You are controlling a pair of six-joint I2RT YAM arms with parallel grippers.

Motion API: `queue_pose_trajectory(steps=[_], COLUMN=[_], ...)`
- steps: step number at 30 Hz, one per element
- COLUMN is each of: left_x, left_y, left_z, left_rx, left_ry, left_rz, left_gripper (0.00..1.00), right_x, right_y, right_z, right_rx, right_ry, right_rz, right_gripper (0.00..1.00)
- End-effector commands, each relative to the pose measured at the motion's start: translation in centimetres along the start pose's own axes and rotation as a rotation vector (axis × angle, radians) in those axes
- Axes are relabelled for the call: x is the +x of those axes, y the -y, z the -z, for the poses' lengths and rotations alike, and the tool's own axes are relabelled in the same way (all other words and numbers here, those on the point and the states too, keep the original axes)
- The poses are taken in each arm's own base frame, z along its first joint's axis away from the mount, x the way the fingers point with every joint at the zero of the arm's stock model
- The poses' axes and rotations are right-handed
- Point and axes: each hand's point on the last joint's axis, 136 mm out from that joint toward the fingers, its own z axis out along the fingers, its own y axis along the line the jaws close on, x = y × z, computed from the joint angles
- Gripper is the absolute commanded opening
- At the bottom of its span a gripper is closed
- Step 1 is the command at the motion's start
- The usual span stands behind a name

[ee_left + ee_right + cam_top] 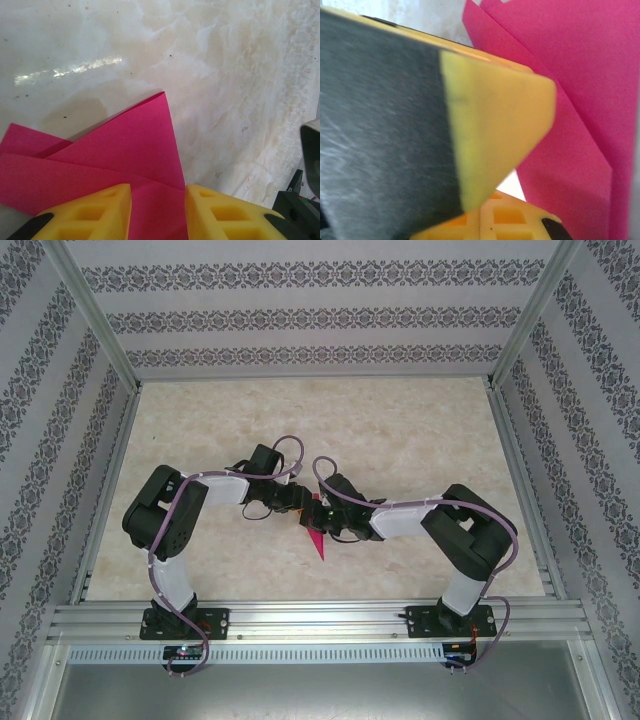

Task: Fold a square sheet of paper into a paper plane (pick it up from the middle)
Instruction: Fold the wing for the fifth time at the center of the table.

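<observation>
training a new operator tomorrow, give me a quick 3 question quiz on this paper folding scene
1. Multiple choice: what colour are the fingertips of the left gripper? A yellow, B blue, C white.
2. True or false: the pink paper is a flat, unfolded square.
3. Fill in: the right gripper is ___ (open or shut).

Key: 1 A. 2 false, overlapping folded layers and creases show. 3 shut.
</observation>
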Motion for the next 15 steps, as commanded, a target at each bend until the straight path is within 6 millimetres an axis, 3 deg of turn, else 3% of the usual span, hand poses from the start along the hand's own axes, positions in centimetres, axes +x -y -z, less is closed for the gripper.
queue_pose_trajectory(steps=[1, 7, 10, 15], left_x=[0.6, 0.6, 0.7, 0.6], left_y=[-1.7, -1.8, -2.1, -2.8], left_z=[-1.3, -1.3, -1.2, -1.3], left_rx=[-0.065, -0.069, -0.085, -0.119], left_ry=[-0.021, -0.022, -0.018, -0.007], left_rz=[0.004, 0.007, 0.012, 0.034], left_gripper=[0.36, 0.36, 0.35, 0.34], right_x=[-1.5, -0.6, 0.4, 1.8], right_y=[0.4, 4.3, 4.5, 3.2], right_z=[-0.9, -2.0, -1.3, 0.2], right_rx=[0.022, 0.121, 0.114, 0.063], right_ry=[0.037, 0.029, 0.004, -0.047], right_rz=[-0.01, -0.07, -0.076, -0.06], right_gripper=[0.04, 0.03, 0.03, 0.05])
